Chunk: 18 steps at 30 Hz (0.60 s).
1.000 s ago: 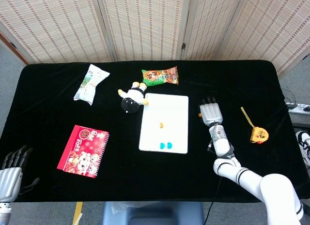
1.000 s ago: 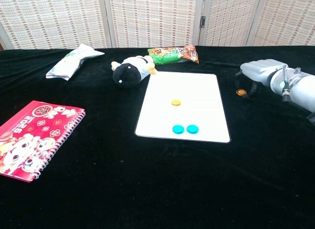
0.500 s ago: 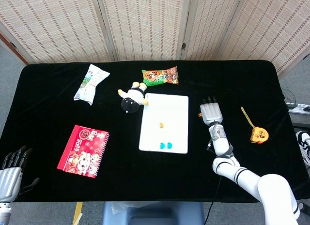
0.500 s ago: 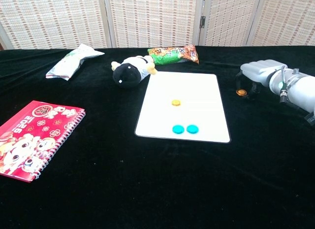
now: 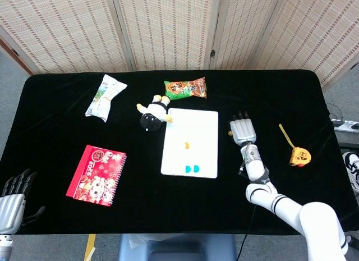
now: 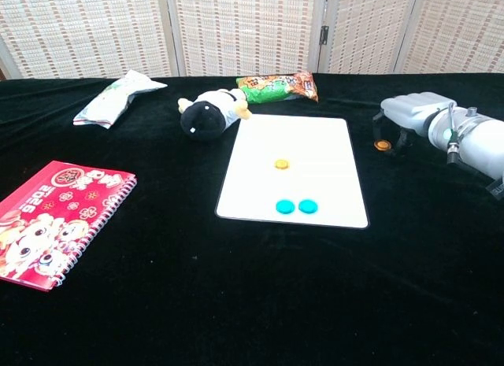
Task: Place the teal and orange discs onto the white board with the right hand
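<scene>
Right hand [image 6: 413, 114]: hovers low over the black-clothed bench [image 6: 236, 303], fingers curled downward around a small orange disc [image 6: 383, 145]; whether they actually pinch it I cannot tell.
Disc to move: that orange disc sits under the fingertips, off the flat white rectangular board [image 6: 295, 171].
Key relation: the board lies just to the hand's left, its long axis running away from the robot; its near edge is close, so the carry looks short and sideways.
Already on board: two teal discs [image 6: 296, 206] and another orange disc [image 6: 281, 164].
Left hand [image 5: 12, 196]: fingers spread, holding nothing, far from the board.
</scene>
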Available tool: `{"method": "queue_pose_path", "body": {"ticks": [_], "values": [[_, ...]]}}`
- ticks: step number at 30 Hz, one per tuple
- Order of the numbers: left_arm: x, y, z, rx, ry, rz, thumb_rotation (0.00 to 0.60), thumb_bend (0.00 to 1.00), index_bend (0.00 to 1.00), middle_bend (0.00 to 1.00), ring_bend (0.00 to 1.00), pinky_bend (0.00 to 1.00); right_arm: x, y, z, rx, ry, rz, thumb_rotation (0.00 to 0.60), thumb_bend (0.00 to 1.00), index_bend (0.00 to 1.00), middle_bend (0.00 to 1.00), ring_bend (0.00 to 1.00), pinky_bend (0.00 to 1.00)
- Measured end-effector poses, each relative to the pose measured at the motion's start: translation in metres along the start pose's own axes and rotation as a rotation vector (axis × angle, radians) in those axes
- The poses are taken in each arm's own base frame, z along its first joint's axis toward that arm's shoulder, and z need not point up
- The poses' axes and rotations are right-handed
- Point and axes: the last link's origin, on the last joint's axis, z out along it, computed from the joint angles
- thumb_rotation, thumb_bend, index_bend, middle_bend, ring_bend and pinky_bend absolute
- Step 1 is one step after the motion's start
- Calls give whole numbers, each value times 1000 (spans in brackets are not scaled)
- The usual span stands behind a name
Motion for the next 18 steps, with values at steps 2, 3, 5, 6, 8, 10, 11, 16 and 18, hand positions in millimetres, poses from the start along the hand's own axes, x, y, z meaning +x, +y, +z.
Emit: {"method": "queue_pose_path", "body": {"ticks": [2,3,5,6,8,10,11,16,18], "values": [[0,0,0,0,1,-1,600,269,0,0,62,0,4,-2,-3,20,14,4,600,317,466,174,9,0],[0,0,0,-1,2,-2,600,269,0,0,62,0,7,-3,-5,31,20,6,600,317,466,174,9,0],[0,1,0,-6,3,-2,600,269,0,0,63,0,11,-8,-10,61,31,10,600,317,466,174,10,0],[0,2,1,-8,4,-2,600,269,0,0,63,0,13,-12,-13,77,35,13,600,317,466,173,10,0],[1,3,1,-13,7,-4,600,269,0,0,62,0,17,-22,-19,118,41,21,600,316,466,174,9,0],[2,4,1,-15,9,-4,600,269,0,0,62,0,20,-35,-27,164,42,23,600,316,466,174,11,0],[2,4,1,-16,9,-4,600,269,0,0,63,0,21,-41,-30,184,43,21,600,317,466,173,12,0],[3,2,-1,-11,11,-4,600,269,0,0,62,0,22,-72,-39,263,43,-21,600,317,466,172,14,0],[3,1,-2,-9,10,-4,600,268,0,0,62,0,21,-83,-41,281,41,-30,600,317,466,172,12,0]]}}
